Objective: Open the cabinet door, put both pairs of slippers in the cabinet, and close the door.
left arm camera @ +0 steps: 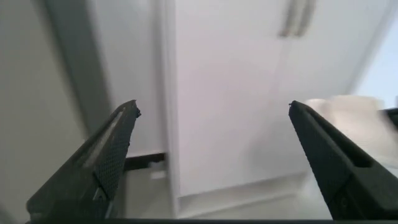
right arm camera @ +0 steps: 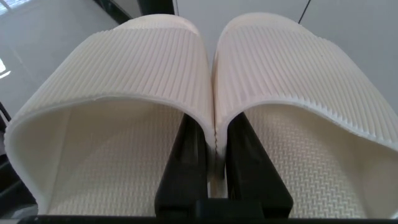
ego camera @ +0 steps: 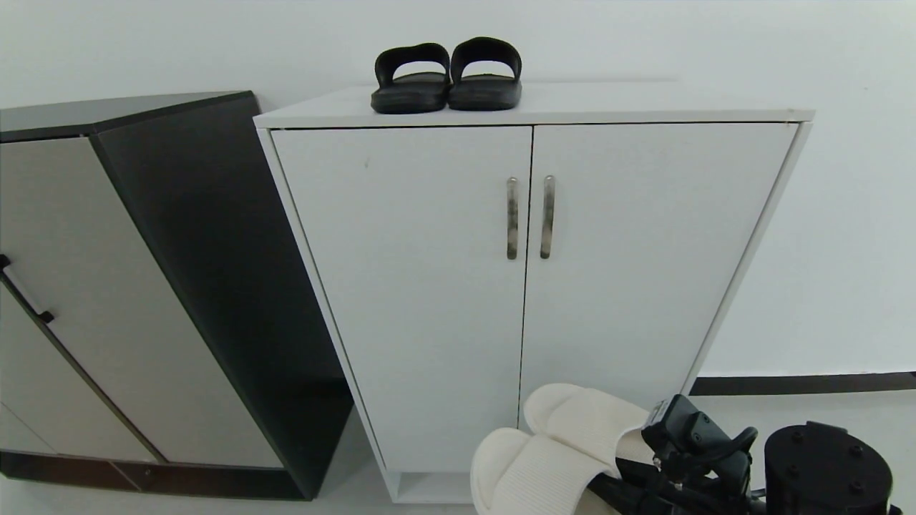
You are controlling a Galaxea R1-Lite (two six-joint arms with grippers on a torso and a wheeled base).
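Cabinet door (ego camera: 404, 286) on the left is shut, as is its twin, with the black slippers (ego camera: 447, 75) on top of the cabinet. The left gripper (left arm camera: 214, 112), fingers spread and empty, faces the cabinet's lower front. It should rise to the left handle (ego camera: 512, 218) and pull squarely outward. Lower right, the right gripper (right arm camera: 214, 134) pinches the white slippers (right arm camera: 124, 93) by their adjoining sides. The cabinet's interior is hidden, and the white pair's heels are cut off.

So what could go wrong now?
The right tool pinches the white slippers by their inner edges, so one might slip out. The cabinet doors are shut; the open left tool might miss the thin handles. A hard pull could shake the black slippers off the top.
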